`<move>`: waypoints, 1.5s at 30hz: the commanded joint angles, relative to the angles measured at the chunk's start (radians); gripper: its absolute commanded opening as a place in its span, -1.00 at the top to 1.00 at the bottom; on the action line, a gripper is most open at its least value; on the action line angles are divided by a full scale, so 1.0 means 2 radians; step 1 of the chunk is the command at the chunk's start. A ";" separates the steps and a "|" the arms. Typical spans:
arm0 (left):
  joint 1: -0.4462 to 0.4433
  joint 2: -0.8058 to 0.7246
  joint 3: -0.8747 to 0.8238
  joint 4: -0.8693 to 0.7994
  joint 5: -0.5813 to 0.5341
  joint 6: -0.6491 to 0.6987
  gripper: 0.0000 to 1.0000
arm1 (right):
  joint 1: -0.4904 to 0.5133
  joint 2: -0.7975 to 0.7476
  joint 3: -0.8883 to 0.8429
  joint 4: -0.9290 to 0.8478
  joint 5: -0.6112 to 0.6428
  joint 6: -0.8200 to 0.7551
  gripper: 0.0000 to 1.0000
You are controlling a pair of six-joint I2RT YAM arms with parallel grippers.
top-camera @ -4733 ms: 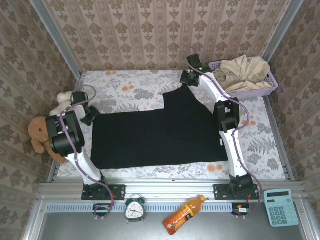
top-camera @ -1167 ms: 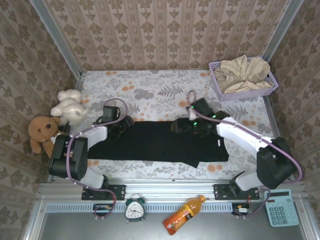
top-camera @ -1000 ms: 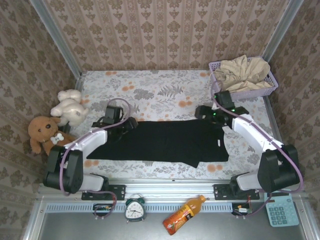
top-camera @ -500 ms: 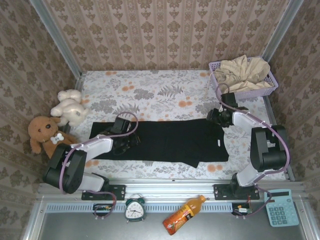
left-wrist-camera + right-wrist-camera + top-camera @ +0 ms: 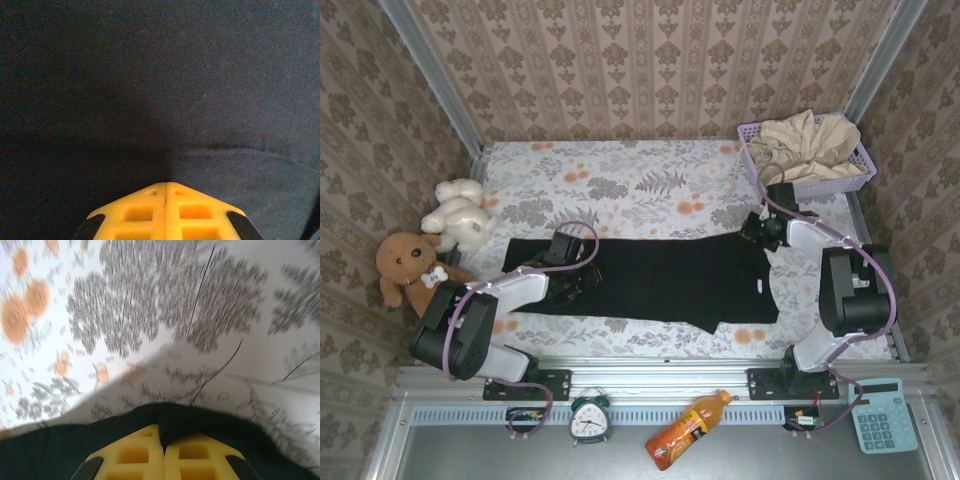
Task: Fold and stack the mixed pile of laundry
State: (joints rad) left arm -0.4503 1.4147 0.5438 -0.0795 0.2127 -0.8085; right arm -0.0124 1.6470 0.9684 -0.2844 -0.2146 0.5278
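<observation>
- The table [image 5: 620,190], covered in a flowered cloth, runs from the near rail to the papered far wall. The right wrist view shows its grey fern and orange flower print [image 5: 200,305] blurred and close up.
- The black T-shirt [image 5: 670,280] lies folded into a long band across the near middle of the table, from left to right. A flap hangs off its near edge right of centre, and there is a small pale mark [image 5: 761,287] near its right end. In the left wrist view it is plain dark cloth [image 5: 160,75] with one shallow crease.
- The lavender mesh basket [image 5: 820,185] stands at the far right corner, and the beige garment [image 5: 805,145] lies heaped inside it, well apart from the T-shirt.
- The left gripper [image 5: 578,285] is down on the left part of the band. In its own camera the yellow fingers [image 5: 135,215] are pressed together [image 5: 166,184] against the cloth. I cannot tell whether a fold is caught between them.
- The right gripper [image 5: 752,232] sits at the band's far right corner. Its wrist view shows what the overhead view cannot: the fingers are closed [image 5: 161,427] with the T-shirt's dark edge [image 5: 50,455] bunched between their tips, so it is clamped on the shirt.
- A white plush toy [image 5: 460,212] and a brown plush bear [image 5: 405,265] sit at the left edge, the white one farther back.
- On the near ledge lie an orange bottle [image 5: 685,430], a calculator [image 5: 880,413] to its right and an alarm clock [image 5: 589,420] to its left.
</observation>
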 commanded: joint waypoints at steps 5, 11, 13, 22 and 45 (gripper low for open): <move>0.000 0.016 -0.012 -0.057 -0.038 0.012 0.92 | -0.048 0.117 0.119 -0.015 -0.035 0.022 0.53; 0.000 0.016 -0.005 -0.051 -0.035 0.008 0.88 | -0.048 0.111 0.104 -0.014 -0.066 0.013 -0.36; 0.000 0.018 0.001 -0.053 -0.032 0.010 0.82 | -0.046 0.087 0.079 -0.013 -0.070 0.006 -0.36; -0.015 -0.054 0.084 -0.126 -0.038 0.046 0.20 | 0.045 -0.029 -0.011 -0.072 0.003 -0.010 0.04; 0.024 0.036 0.027 -0.077 -0.015 0.047 1.00 | 0.131 0.258 0.288 -0.099 0.055 0.037 0.67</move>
State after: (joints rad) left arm -0.3660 1.5150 0.6693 -0.1280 0.1093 -0.6277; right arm 0.2562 2.0682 1.4155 -0.4065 -0.1371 0.6239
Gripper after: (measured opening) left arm 0.065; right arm 0.160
